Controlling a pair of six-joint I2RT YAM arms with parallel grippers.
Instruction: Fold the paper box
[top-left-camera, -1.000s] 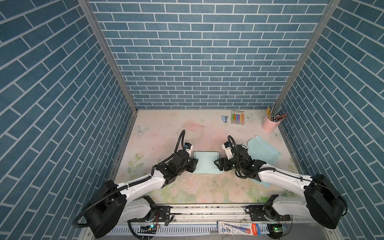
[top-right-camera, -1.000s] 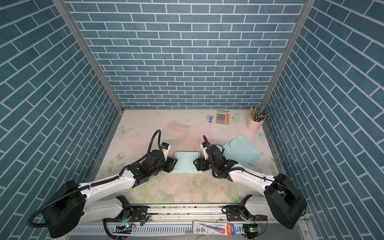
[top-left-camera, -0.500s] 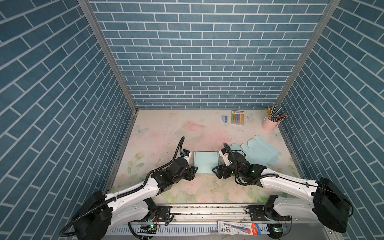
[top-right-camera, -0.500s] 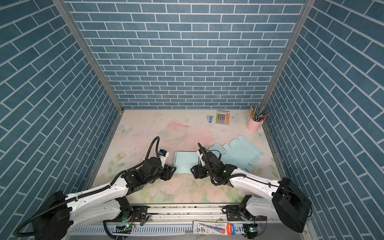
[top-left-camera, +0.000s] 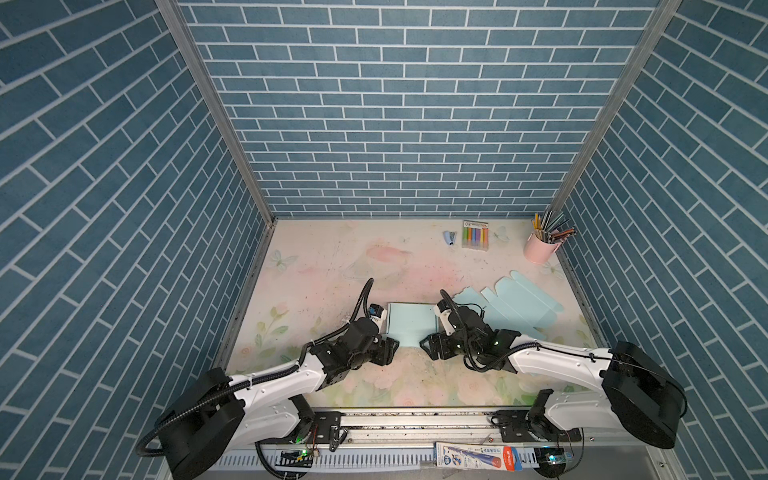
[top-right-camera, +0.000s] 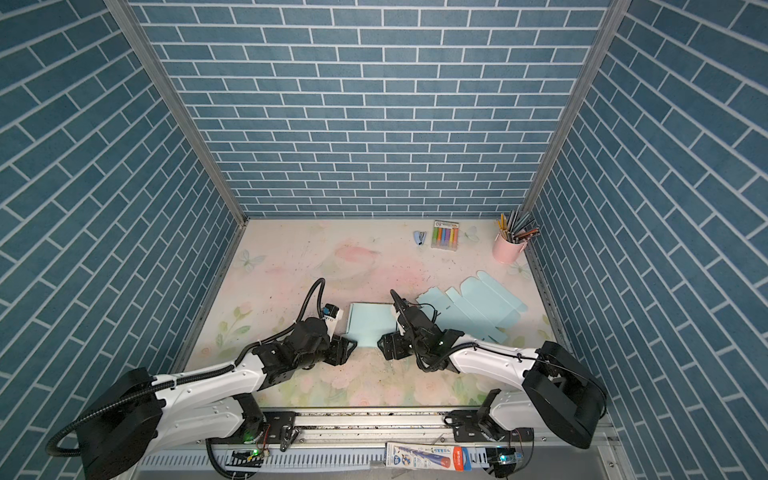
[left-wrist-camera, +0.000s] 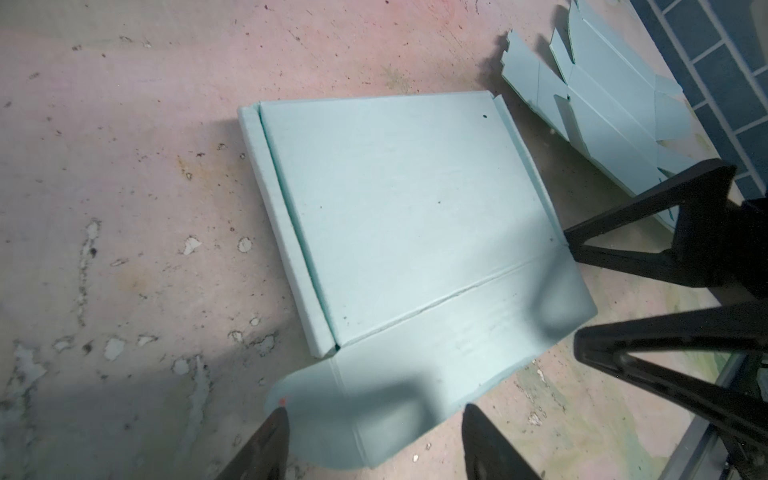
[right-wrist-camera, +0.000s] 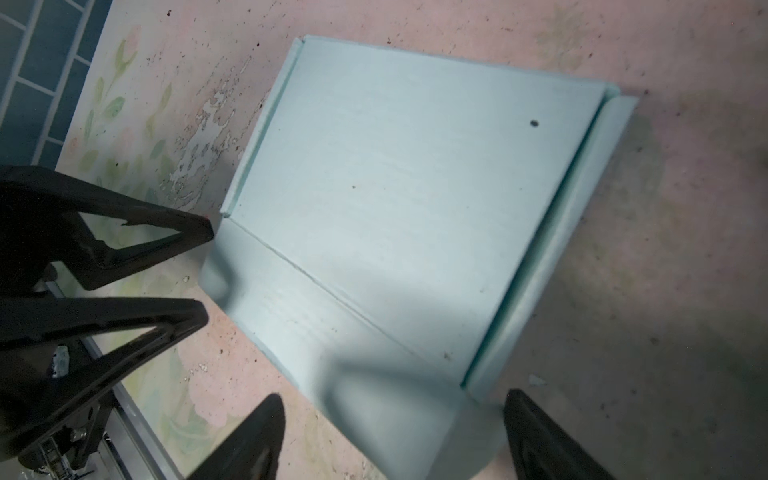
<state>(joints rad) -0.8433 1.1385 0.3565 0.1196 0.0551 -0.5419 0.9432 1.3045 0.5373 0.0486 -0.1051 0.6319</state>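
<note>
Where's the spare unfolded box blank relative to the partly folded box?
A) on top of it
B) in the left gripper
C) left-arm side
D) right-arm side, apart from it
D: in a top view the flat blank lies to the right of the partly folded box, with a gap between them.
</note>
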